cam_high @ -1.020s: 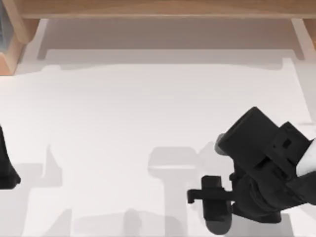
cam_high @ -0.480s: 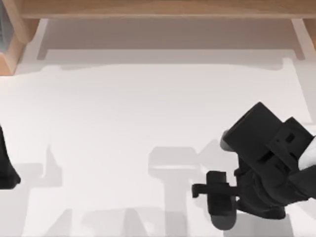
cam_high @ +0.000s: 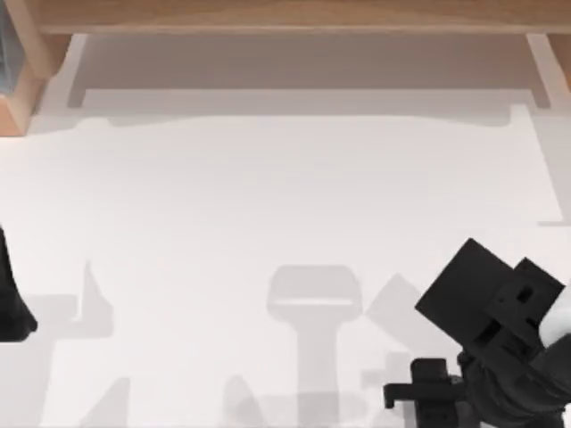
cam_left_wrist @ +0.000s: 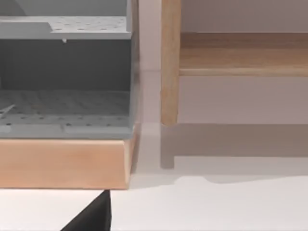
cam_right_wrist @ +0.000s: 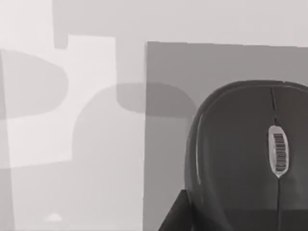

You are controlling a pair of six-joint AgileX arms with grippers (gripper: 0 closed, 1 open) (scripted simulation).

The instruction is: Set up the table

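White tabletop takes up most of the top view: the table [cam_high: 268, 196] is seen as a smooth pale surface crossed by soft grey shadows, with light wooden boards [cam_high: 285, 13] along its far edge. Its long axis is judged to run from the view's left to its right, parallel to those boards. The right arm [cam_high: 500, 339] is seen low at the right, and its gripper [cam_high: 419, 397] is taken to be the dark part reaching leftward near the bottom edge; whether its fingers are wide or narrow cannot be told. The left arm [cam_high: 11, 294] is parked at the left edge.

From the left wrist view, a grey perforated rack [cam_left_wrist: 65, 72] on a wooden base [cam_left_wrist: 65, 163] is seen at the table's far side, beside an upright wooden post [cam_left_wrist: 169, 62]. A dark wedge [cam_left_wrist: 94, 216] of the left gripper is seen against the white surface, and its finger state cannot be told.

From the right wrist view, a dark computer mouse [cam_right_wrist: 245, 154] is seen held in the right gripper above the table, on which a grey shadow falls. The mouse's scroll wheel [cam_right_wrist: 278, 153] is visible along its centre line.

A likely risk is judged to be a poorly centred grip on the mouse while it is carried: its rounded, smooth shell could slip from the fingers, or the mouse could be dragged across the table if carried too low.
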